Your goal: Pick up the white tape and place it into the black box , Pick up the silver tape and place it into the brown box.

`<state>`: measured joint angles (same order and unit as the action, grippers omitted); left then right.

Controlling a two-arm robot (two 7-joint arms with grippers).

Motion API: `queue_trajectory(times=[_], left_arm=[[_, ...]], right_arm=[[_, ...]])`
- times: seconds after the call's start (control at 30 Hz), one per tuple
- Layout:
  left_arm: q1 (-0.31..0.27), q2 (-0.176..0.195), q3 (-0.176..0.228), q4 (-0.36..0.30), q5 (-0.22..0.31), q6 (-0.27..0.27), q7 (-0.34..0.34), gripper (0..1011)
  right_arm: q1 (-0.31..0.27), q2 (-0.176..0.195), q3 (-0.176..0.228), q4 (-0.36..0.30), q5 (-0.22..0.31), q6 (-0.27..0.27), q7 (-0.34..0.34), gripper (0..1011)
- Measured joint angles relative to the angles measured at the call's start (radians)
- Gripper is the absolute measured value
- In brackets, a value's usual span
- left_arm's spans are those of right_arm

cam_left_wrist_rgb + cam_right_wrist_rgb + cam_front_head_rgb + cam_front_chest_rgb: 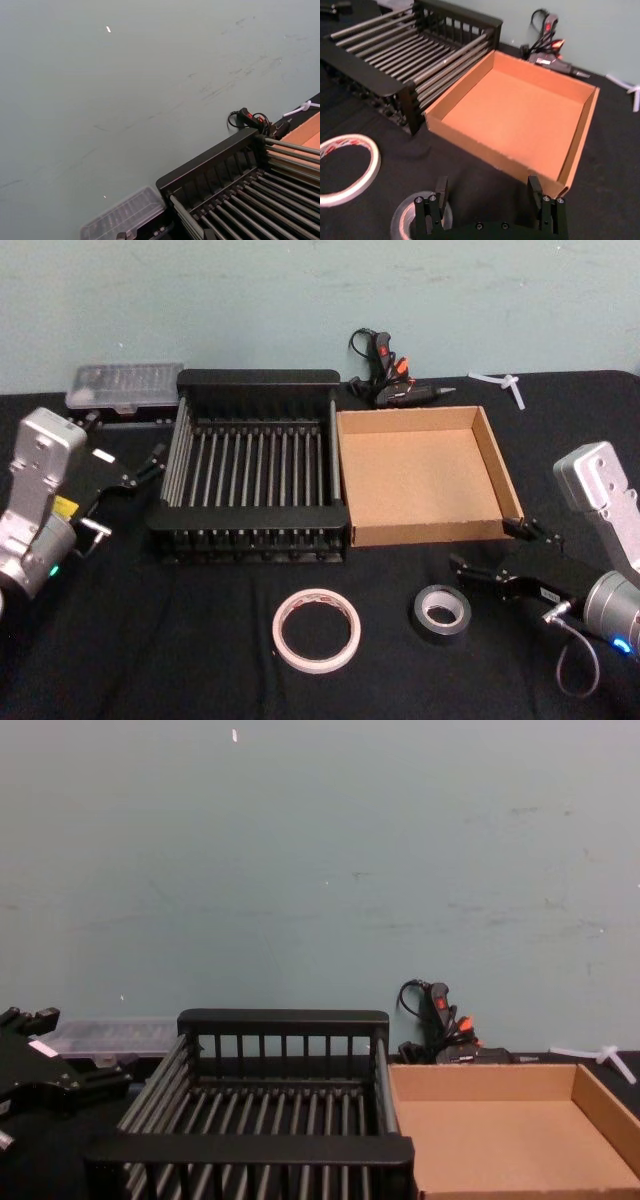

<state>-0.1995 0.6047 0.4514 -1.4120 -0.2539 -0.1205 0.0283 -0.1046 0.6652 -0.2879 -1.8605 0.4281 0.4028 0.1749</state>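
From my seat I can read no brand or label anywhere; the red print on the white tape's core is too small to make out.

The black table (200, 640) carries everything. On it the black box (255, 485) stands left of centre, with the brown box (420, 475) touching its right side; both are bare inside. Behind the black box's left corner lies a clear plastic case (125, 385), and behind the brown box a black and orange glue gun (390, 375) rests against the wall.

The white tape (316, 629) lies flat in front of the black box's right corner. The silver tape (440, 613) lies flat just to its right, in front of the brown box.

My right gripper (492, 552) hovers low at the brown box's front right corner, fingers spread wide with nothing between them. The silver tape sits just beside its lower finger, slightly to the left and apart from it; the white tape is farther left. In the right wrist view the silver tape (407, 220) peeks out behind one finger.

My left gripper (118, 485) hangs left of the black box, open and empty, well apart from both tapes.
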Motion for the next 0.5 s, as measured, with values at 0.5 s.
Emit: queue_trajectory(times=[0.5], left_arm=[[0.000, 0.000, 0.000, 0.000, 0.000, 0.000, 0.000, 1001]], right_arm=[[-0.006, -0.004, -0.002, -0.016, -0.018, 0.092, 0.050, 1002]])
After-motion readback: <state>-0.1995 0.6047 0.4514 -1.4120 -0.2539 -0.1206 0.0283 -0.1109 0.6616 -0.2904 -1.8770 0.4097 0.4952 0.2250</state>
